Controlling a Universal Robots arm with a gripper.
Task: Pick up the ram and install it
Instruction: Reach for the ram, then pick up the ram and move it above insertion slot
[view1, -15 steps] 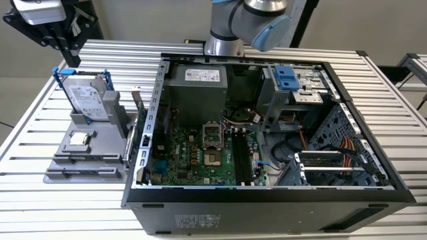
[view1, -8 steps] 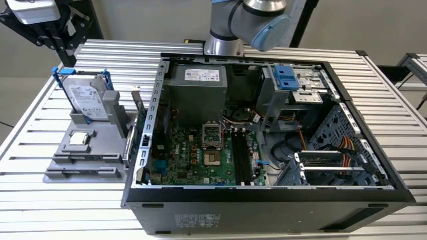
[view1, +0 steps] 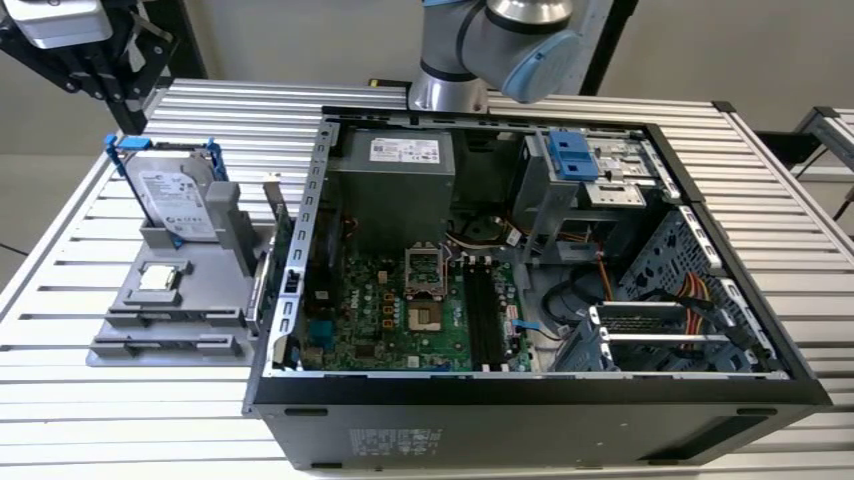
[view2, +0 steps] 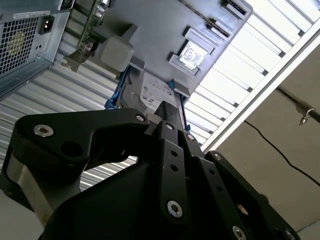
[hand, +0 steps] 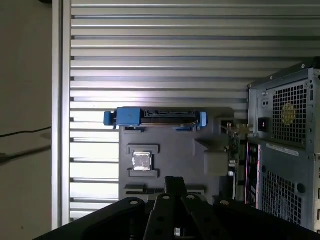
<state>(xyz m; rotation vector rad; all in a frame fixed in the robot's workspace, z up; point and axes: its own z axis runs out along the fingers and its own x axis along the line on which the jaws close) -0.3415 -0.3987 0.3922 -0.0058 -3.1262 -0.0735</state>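
The ram (view1: 278, 225) is a thin stick standing on edge in the grey holder (view1: 147, 320), in the low slots at its near end. In the first wrist view an expansion card shows edge-on between the holder (hand: 170, 150) and the case. My gripper (view1: 130, 118) hangs shut and empty above the holder's far end, near the hard drive and apart from the ram. Its fingers (hand: 175, 185) are pressed together, as the fingertips (view2: 169, 111) also show in the second wrist view. Black memory slots (view1: 487, 318) lie on the green motherboard.
A silver hard drive in a blue frame (view1: 174, 195) stands upright in the holder, with a square processor chip (view1: 160, 278) lying flat beside it. Everything rests on a slatted metal table (view1: 80, 400). The arm's base (view1: 467, 50) stands behind the case.
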